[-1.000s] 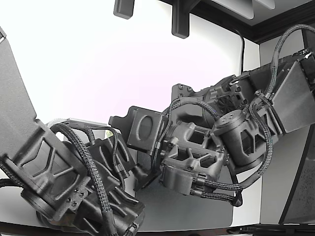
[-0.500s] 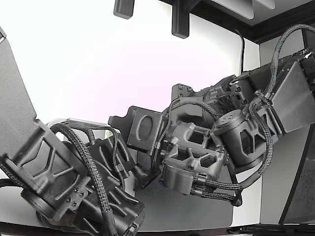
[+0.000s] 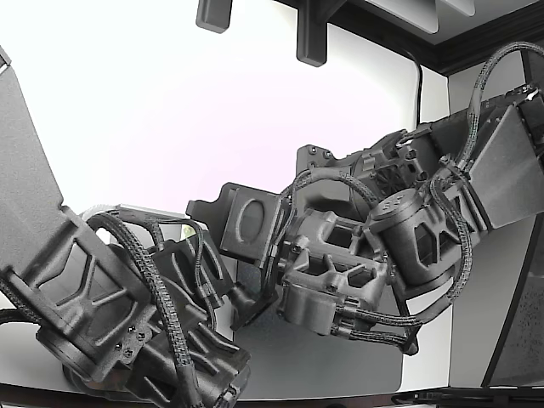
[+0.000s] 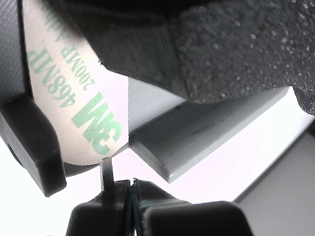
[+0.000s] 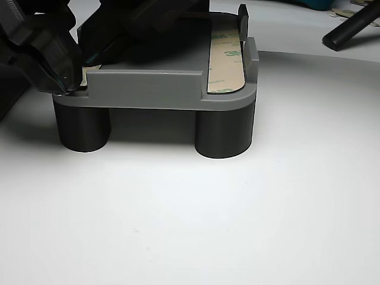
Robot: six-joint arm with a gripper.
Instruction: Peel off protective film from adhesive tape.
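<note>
A grey fixture (image 5: 154,89) on round legs holds a strip of adhesive tape (image 5: 225,56) with a tan protective film printed with green 3M lettering. In the wrist view the film (image 4: 83,98) lies beside the fixture's grey rail (image 4: 197,132). A thin tab (image 4: 106,172) of film stands off its end and runs down to my gripper (image 4: 131,189), whose jaws are pressed together with a thin edge between them. In the other view the gripper (image 5: 65,83) sits at the fixture's other corner, over a second tan strip (image 5: 90,70). In the exterior view the arms hide the fixture and fingertips.
Two black arms fill the exterior view: one (image 3: 340,272) at that view's right, one (image 3: 119,314) at its left. The white table (image 5: 190,214) spreads in front of the fixture. A black rod (image 5: 353,27) lies at the back right of the other view.
The arm at the exterior view's right has shifted very slightly; nothing else visibly differs.
</note>
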